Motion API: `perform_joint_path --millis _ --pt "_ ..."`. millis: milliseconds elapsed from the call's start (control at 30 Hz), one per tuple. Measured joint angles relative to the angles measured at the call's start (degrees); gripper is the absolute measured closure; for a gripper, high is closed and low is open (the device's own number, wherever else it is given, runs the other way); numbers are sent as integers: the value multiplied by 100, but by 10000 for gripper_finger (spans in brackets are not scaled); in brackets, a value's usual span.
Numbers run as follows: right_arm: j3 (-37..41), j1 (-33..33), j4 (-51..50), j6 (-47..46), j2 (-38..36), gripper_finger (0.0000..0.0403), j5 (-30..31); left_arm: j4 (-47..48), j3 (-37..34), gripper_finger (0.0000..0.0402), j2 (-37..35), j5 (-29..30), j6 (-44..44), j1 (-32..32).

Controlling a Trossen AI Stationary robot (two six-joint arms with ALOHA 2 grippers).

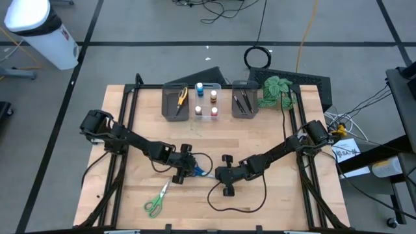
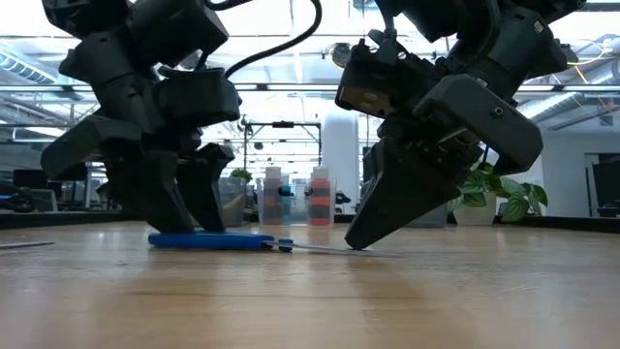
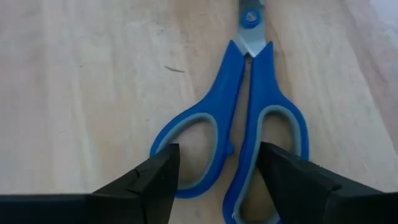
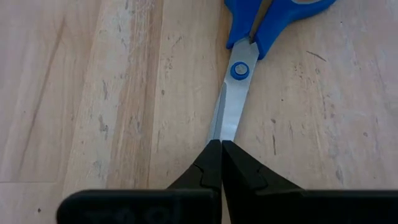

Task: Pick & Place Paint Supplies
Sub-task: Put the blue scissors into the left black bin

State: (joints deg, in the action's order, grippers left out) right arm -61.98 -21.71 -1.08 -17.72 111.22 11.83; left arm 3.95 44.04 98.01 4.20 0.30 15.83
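Blue scissors [image 3: 239, 118] still on worktop [image 1: 273, 201], my left gripper [image 3: 217, 171] fingers spread over handles, right gripper [image 4: 221, 163] clenched at the blade tip; green scissors [image 1: 156, 201] left too.

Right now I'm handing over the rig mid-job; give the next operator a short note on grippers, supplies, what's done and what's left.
Left gripper: open, fingers straddling the handles of the blue scissors, which lie flat on the table.
Right gripper: shut, fingertips down on the tips of the blue scissors' blades.
Done: yellow scissors in the left grey bin; brushes in the right grey bin; paint pots in the clear bin between them.
Left: blue scissors, not yet lifted; green scissors lie near the table's front left, untouched.
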Motion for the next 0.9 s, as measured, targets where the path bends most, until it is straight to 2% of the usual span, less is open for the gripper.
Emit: perform_joint_path --millis 167,400,733,900 --pt "0 0 0 0 0 403 3 52 6 219 223 -351 2 -10" --pt "0 0 -22 -1 -9 403 44 298 28 316 390 -439 -109 -21" --pt "0 2 91 -21 -3 403 51 341 28 318 382 -505 -374 9" --pt "11 2 314 137 -76 403 -25 318 41 321 121 -530 -536 46"
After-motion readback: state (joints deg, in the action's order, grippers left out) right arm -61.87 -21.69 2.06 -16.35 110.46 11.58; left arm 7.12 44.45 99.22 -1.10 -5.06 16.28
